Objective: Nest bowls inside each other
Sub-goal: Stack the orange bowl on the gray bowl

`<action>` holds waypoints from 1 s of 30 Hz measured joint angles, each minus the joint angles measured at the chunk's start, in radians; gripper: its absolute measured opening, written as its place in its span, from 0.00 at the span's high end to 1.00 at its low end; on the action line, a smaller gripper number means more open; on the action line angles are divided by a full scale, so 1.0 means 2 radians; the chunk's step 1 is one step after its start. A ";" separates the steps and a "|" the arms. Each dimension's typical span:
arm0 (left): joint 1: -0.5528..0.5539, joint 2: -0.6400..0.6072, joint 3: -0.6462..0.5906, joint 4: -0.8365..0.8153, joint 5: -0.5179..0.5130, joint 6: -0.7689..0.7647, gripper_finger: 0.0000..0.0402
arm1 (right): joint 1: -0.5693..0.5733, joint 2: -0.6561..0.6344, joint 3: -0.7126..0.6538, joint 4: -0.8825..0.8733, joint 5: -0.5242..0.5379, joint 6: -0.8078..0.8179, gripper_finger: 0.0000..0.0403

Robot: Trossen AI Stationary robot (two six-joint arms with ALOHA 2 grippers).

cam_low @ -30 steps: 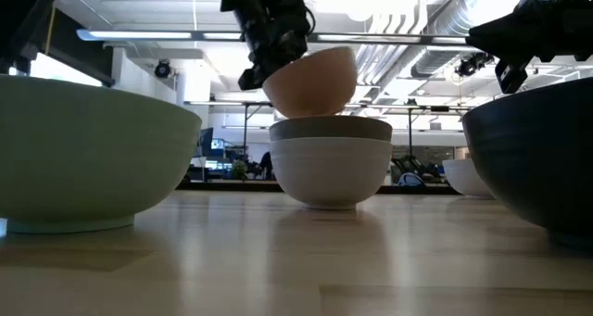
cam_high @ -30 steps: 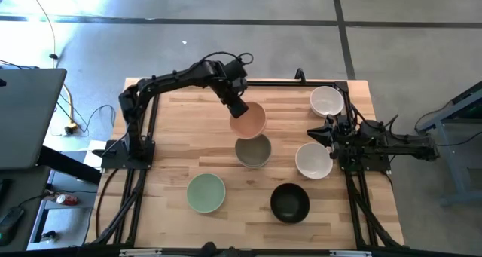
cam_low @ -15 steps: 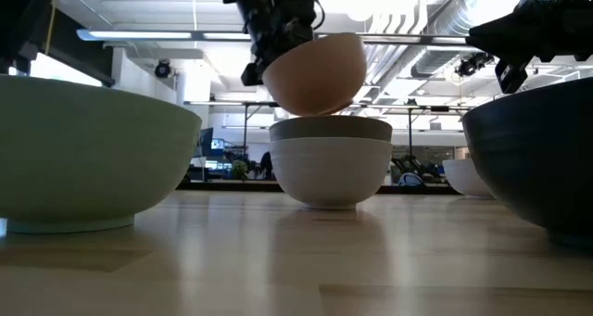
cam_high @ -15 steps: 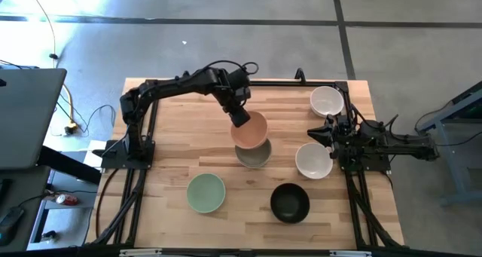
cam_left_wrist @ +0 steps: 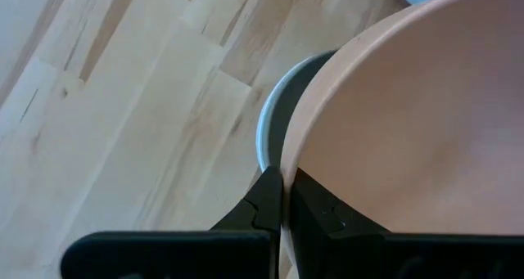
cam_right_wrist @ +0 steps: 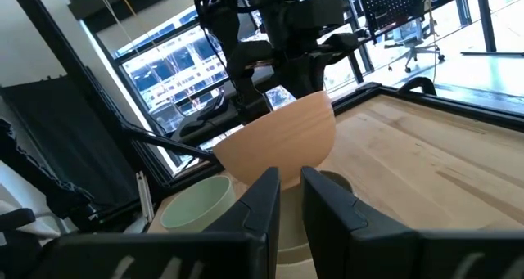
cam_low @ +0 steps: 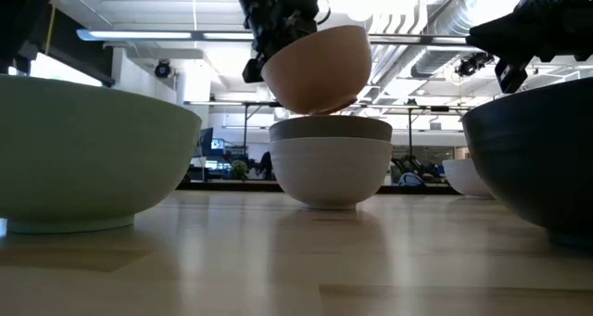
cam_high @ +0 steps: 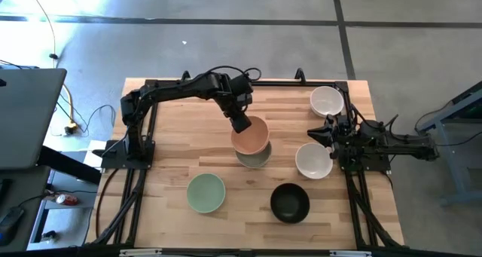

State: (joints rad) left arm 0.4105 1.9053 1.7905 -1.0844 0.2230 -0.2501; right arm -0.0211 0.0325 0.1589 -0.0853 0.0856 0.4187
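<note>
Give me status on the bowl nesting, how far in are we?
Early. Done: the olive bowl already sits inside a white bowl mid-table. In hand: the left gripper pinches the rim of the peach bowl, held tilted just above that stack, not yet seated. Left: the mint bowl, black bowl and two more white bowls stand separate. The right gripper waits beside those white bowls.

bare table (cam_high: 181, 129) lies open beside the left arm; mint bowl (cam_high: 205, 193) and black bowl (cam_high: 290, 203) crowd the near edge
</note>
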 joint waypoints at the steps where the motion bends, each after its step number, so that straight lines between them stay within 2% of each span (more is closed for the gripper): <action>1: 0.000 0.000 0.000 -0.003 -0.002 -0.001 1.00 | 0.000 0.000 0.000 0.000 0.000 0.000 0.89; 22: -0.021 0.002 0.001 -0.008 -0.011 -0.026 1.00 | 0.000 0.000 0.000 0.000 0.002 -0.004 0.89; 26: -0.021 0.022 0.029 -0.027 -0.014 -0.025 1.00 | 0.000 0.000 0.000 0.000 0.002 -0.004 0.89; 30: -0.027 0.063 0.101 -0.096 -0.041 -0.004 1.00 | 0.000 0.000 0.000 0.000 0.002 -0.004 0.89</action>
State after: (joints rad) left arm 0.3566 2.0314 1.9930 -1.2755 0.1404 -0.2573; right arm -0.0210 0.0326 0.1589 -0.0853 0.0906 0.4107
